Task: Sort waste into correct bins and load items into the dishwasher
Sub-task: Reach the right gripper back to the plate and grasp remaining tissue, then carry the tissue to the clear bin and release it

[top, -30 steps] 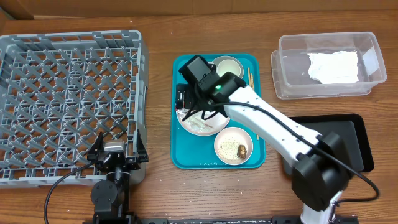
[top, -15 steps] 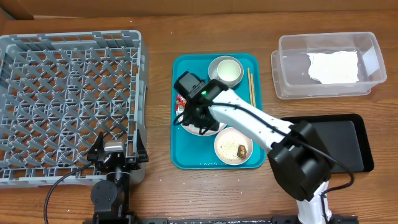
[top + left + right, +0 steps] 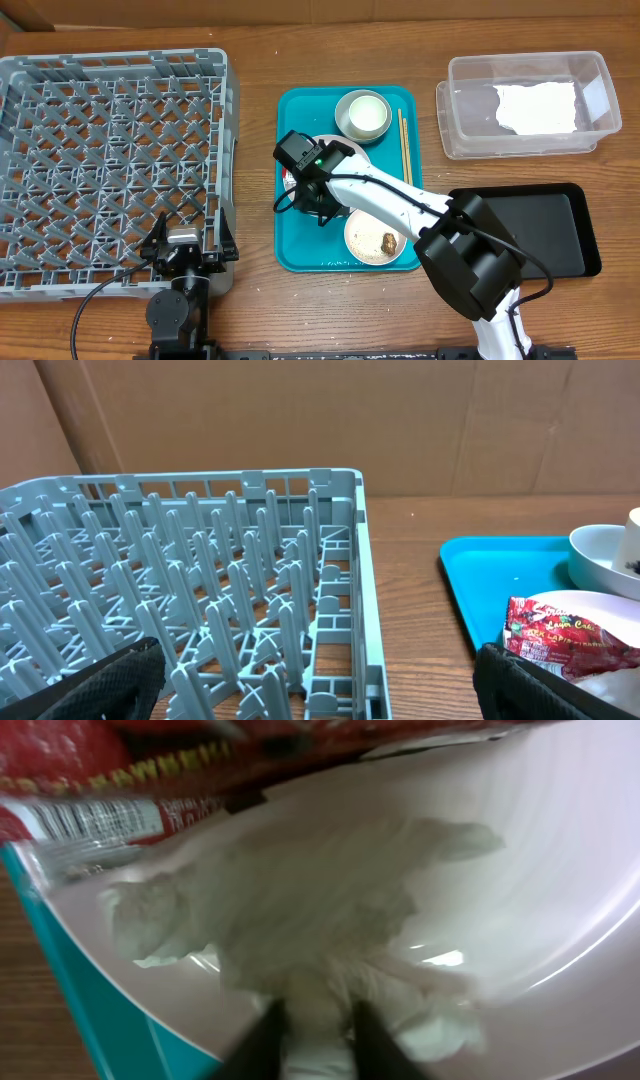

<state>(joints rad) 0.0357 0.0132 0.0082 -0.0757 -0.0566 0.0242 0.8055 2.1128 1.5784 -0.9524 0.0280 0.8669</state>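
My right gripper [image 3: 315, 1030] is down in the large white plate [image 3: 560, 870], its two dark fingers pinched on the crumpled white napkin [image 3: 300, 910]. The red-and-white wrapper [image 3: 200, 760] lies at the plate's left edge. From overhead the right arm [image 3: 325, 200] covers most of that plate [image 3: 352, 152], and a bit of the wrapper [image 3: 290, 180] shows to its left. My left gripper [image 3: 320, 690] stands open at the front right corner of the grey dish rack [image 3: 200, 560], holding nothing. A bowl [image 3: 375, 240] holds rice and a brown lump [image 3: 388, 240]. The chopsticks [image 3: 404, 140] lie on the teal tray's right side.
The teal tray [image 3: 300, 250] sits mid-table, with a white cup [image 3: 363, 113] at its back. At the back right, the clear tub [image 3: 470, 110] holds a white paper [image 3: 540, 107]. The black tray [image 3: 545, 230] lies in front of it. The grey rack [image 3: 110, 160] fills the left.
The right arm moved toward the front and lowered into the large plate, and its fingers closed from wide open onto the napkin. The left arm stayed still.
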